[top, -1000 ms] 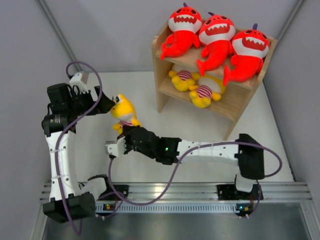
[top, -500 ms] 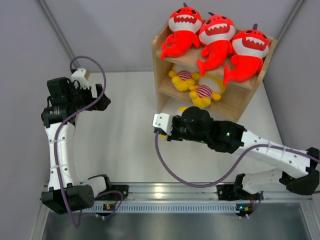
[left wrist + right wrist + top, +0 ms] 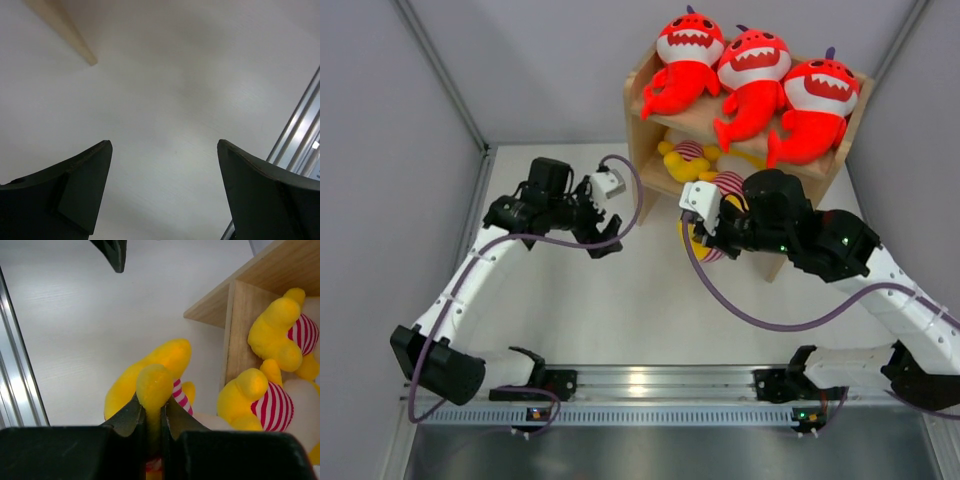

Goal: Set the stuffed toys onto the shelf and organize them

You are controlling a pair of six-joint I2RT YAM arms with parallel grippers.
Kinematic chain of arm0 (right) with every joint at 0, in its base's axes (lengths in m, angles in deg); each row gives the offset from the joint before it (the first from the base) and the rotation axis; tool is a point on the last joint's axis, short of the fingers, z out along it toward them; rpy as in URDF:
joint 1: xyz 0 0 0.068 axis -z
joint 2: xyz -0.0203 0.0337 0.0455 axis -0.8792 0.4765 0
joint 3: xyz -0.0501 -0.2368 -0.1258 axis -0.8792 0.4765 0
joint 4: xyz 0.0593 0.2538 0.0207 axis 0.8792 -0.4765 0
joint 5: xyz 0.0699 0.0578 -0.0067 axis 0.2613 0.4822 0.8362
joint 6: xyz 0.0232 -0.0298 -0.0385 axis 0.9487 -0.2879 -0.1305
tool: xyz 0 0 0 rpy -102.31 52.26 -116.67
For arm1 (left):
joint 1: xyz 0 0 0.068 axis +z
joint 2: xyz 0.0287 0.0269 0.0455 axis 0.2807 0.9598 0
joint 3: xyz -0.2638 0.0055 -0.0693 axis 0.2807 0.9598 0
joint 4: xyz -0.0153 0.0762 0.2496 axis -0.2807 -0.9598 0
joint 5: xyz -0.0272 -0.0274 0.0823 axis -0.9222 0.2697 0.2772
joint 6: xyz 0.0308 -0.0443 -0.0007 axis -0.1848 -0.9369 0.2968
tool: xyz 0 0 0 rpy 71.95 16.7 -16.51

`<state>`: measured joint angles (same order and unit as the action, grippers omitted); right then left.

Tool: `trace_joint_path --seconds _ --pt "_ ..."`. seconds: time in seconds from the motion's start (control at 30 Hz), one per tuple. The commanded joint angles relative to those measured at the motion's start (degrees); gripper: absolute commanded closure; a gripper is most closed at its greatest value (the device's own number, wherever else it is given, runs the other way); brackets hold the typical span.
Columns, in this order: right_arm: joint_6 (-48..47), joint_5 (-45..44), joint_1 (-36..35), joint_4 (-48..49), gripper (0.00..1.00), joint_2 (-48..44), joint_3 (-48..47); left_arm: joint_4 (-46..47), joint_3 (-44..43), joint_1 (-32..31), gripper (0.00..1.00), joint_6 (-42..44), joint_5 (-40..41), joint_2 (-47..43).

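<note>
Three red-orange sharks sit on the top tier of the wooden shelf. Two yellow striped toys lie on the lower tier; they also show in the right wrist view. My right gripper is shut on a limb of the third yellow toy and holds it just in front of the shelf's lower tier. In the top view this toy shows only partly under the wrist. My left gripper is open and empty over the table, left of the shelf.
The shelf's left side panel stands left of the held toy. Grey walls enclose the table at back and sides. A metal rail runs along the near edge. Purple cables loop off both arms.
My right gripper has carried the yellow toy from the table's left-middle rightward and back to the shelf front. My left arm has swung right toward the shelf, empty.
</note>
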<state>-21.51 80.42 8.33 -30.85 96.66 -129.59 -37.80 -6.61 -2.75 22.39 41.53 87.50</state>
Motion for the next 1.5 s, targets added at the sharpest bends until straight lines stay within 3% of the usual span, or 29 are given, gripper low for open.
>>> trace_joint_path --seconds 0.0,0.17,0.33,0.5,0.6,0.8,0.93,1.23,1.33,1.37,1.43,1.47 --pt "0.18 3.02 1.79 0.80 1.00 -4.66 1.88 0.90 -7.88 -6.78 0.07 5.31 -3.78 -0.14" --pt "-1.57 5.66 2.15 0.56 1.00 -5.97 1.90 0.99 -13.79 -8.45 0.02 5.57 -14.07 2.85" --pt "-3.42 10.66 3.38 3.27 1.00 -8.44 5.41 0.99 -16.59 -16.79 0.01 9.96 -11.62 5.49" --pt "-3.60 12.33 3.82 5.91 1.00 -9.84 8.48 0.90 -22.31 -17.60 0.02 8.83 -10.76 7.08" --pt "-3.77 14.09 4.08 9.86 1.00 -11.60 11.73 -6.30 -26.01 -17.60 0.04 15.14 -10.04 7.78" --pt "-5.61 14.89 4.08 15.49 1.00 -14.50 15.96 -6.22 -25.04 -18.74 0.05 23.94 -14.16 8.03" --pt "-6.59 15.15 4.17 15.50 1.00 -15.20 15.96 -7.62 -26.53 -25.41 0.02 28.86 -10.31 11.55" --pt "-7.11 16.46 4.17 16.55 1.00 -18.28 18.59 -7.45 -34.18 -30.08 0.09 28.33 -6.61 19.81" --pt "-7.29 17.35 4.17 17.16 1.00 -19.24 18.77 -7.54 -35.24 -30.96 0.27 30.44 -6.70 20.87" --pt "-7.29 17.43 4.25 17.43 1.00 -19.60 19.29 -7.45 -36.02 -31.22 0.54 30.80 -6.79 21.05" --pt "-7.38 17.09 4.25 17.87 1.00 -20.56 20.00 -7.45 -36.99 -31.84 0.80 30.63 -7.66 21.40" --pt "-7.47 16.91 4.17 18.39 1.00 -20.83 20.61 -7.54 -37.69 -31.93 1.00 30.36 -8.01 21.83"
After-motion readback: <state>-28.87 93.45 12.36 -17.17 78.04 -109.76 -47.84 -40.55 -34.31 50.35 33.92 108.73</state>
